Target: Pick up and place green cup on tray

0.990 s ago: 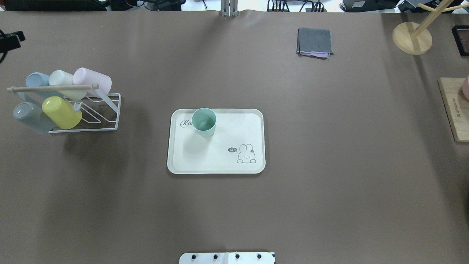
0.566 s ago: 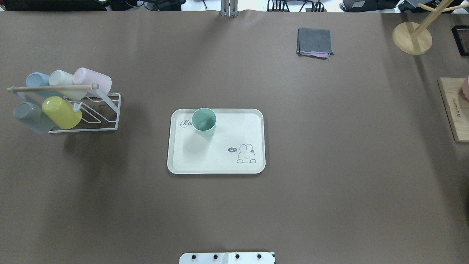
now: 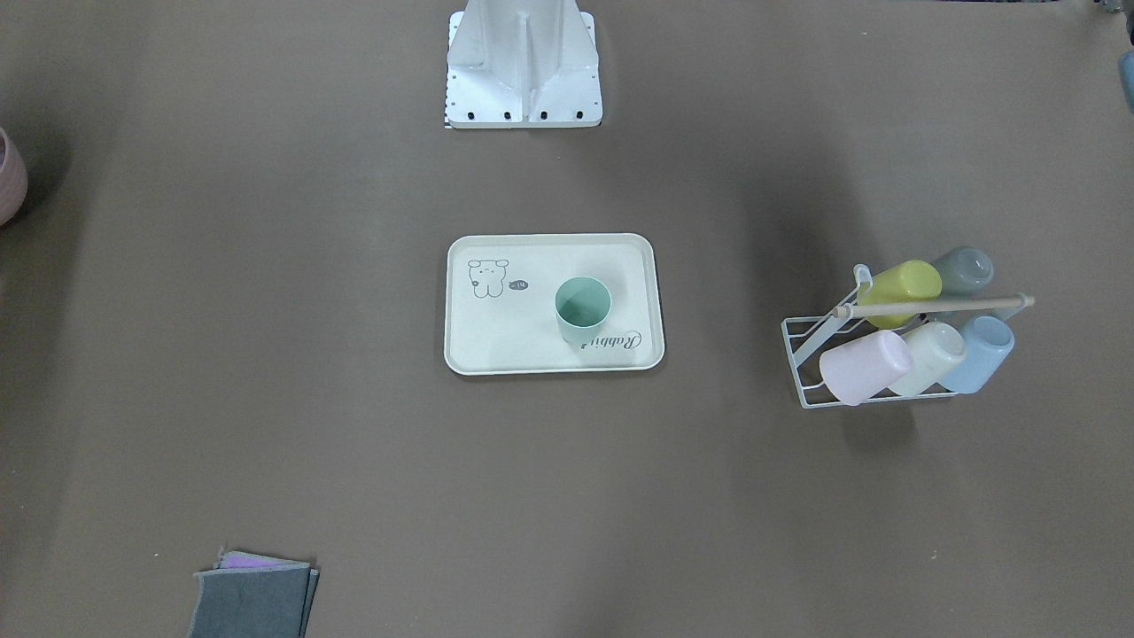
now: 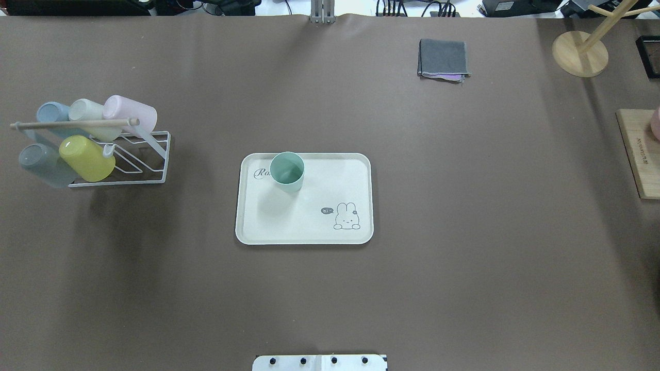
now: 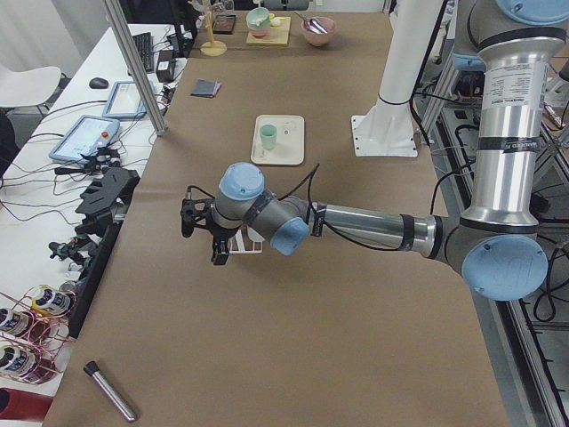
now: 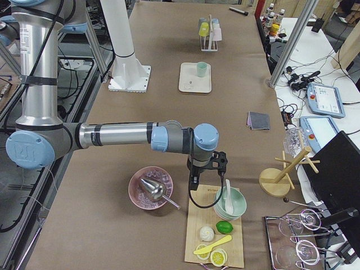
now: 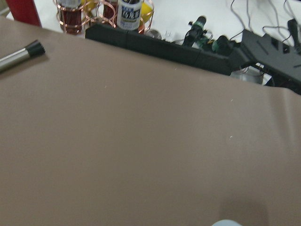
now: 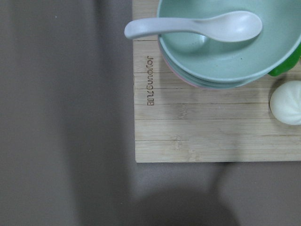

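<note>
Now: green cup [image 4: 286, 172] stands upright, mouth up, on the tray [image 4: 309, 226]. It sits in the tray's far-left corner as the robot sees it, partly covering the script and just beside the rim. Nothing touches it, so by placement the task looks done.

Left gripper [image 5: 216, 253] hangs well off the tray's left end, out past the cup rack [image 4: 149, 154]. Only the side view shows it; the jaws are apart.

Right gripper [image 6: 194, 181] hangs well off the tray's right end, over a board [image 8: 188, 127] with bowls [image 8: 225, 56] and a spoon [image 8: 188, 26]. Its jaws are apart too. Neither wrist view shows fingers.

Risks, as judged:
- The cup is a light tumbler close to the rim. A nudge to the tray, or an arm sweeping low across it, could tip the cup or push it over the rim.
- The left arm, moving low, could clip the rack.
- The right gripper, if it drops, could catch the spoon.
</note>
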